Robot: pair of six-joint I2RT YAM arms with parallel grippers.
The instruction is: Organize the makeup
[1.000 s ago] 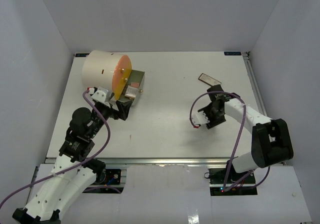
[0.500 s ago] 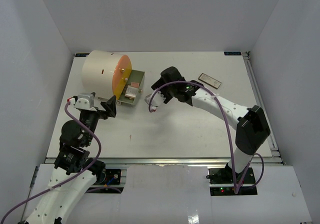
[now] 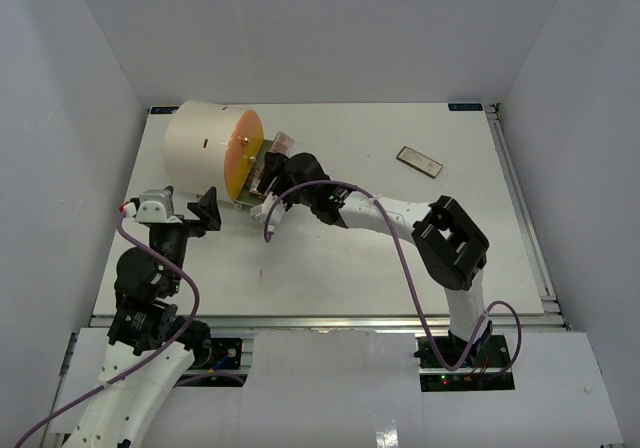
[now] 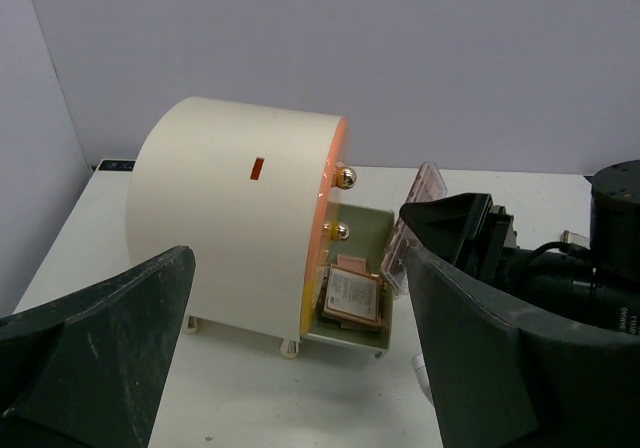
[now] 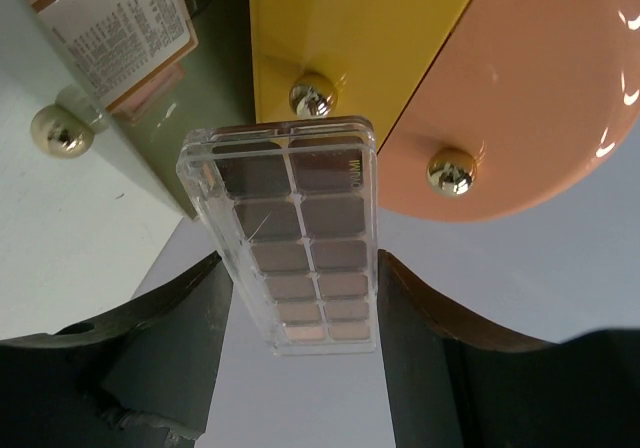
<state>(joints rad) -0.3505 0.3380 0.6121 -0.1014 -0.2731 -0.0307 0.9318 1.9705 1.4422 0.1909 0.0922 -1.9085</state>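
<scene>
Eyeshadow palette (image 4: 352, 296) lies in the open drawer (image 4: 368, 220) just ahead of my left gripper (image 3: 207, 211), whose jaws hang wide apart, empty, beside the cream cylinder (image 4: 230, 208). My right gripper (image 5: 300, 278) is clamped on a clear palette (image 5: 295, 198), its far end up by the gold knobs (image 5: 313, 96). Well to that hand's right, a third palette (image 3: 419, 160) lies flat on the table (image 3: 330, 258).
</scene>
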